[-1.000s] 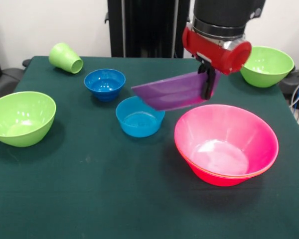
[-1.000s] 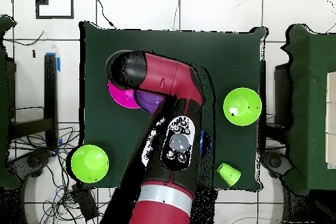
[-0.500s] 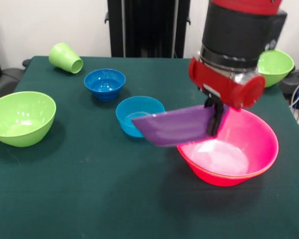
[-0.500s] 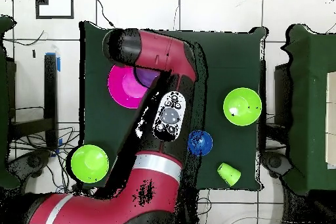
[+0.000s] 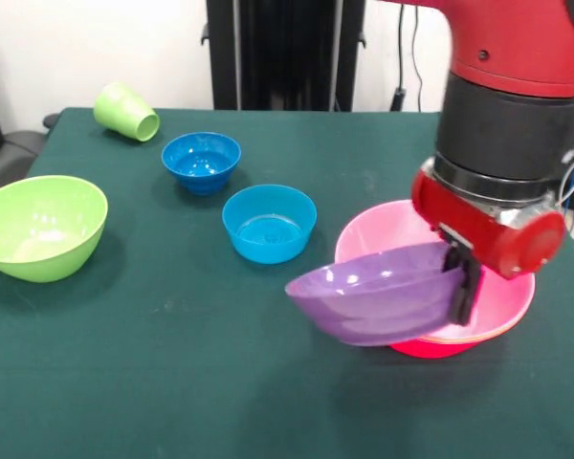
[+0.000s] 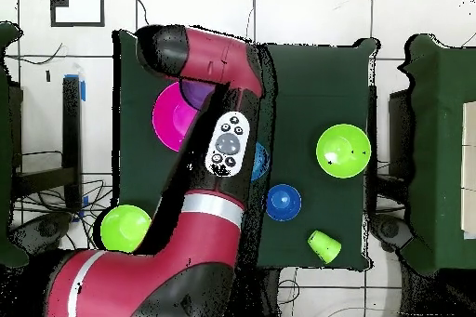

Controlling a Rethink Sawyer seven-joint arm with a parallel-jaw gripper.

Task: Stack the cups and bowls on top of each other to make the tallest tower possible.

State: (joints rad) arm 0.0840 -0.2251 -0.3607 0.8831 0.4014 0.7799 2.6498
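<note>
The gripper (image 5: 462, 284) is clamped on the rim of the purple bowl (image 5: 375, 303), one black finger (image 5: 466, 287) showing on the bowl's outer wall at its right side. The bowl hangs nearly level and mouth up, overlapping the near left rim of the big pink bowl (image 5: 502, 301); whether it touches that rim cannot be told. A thin orange edge shows just under the pink rim, so the tower (image 5: 430, 344) has a second bowl nested beneath. In the overhead view the arm (image 6: 209, 146) covers most of this, leaving only part of the pink bowl (image 6: 172, 120) and a sliver of purple (image 6: 193, 95).

On the green table (image 5: 172, 382), a light-blue bowl (image 5: 269, 223) stands upright just beside the tower, with a darker blue bowl (image 5: 201, 161) behind it. A large green bowl (image 5: 40, 226) sits near the left edge, and the light-green cup (image 5: 125, 111) lies on its side at the far left corner. Overhead, another green bowl (image 6: 124, 228) is partly hidden by the arm.
</note>
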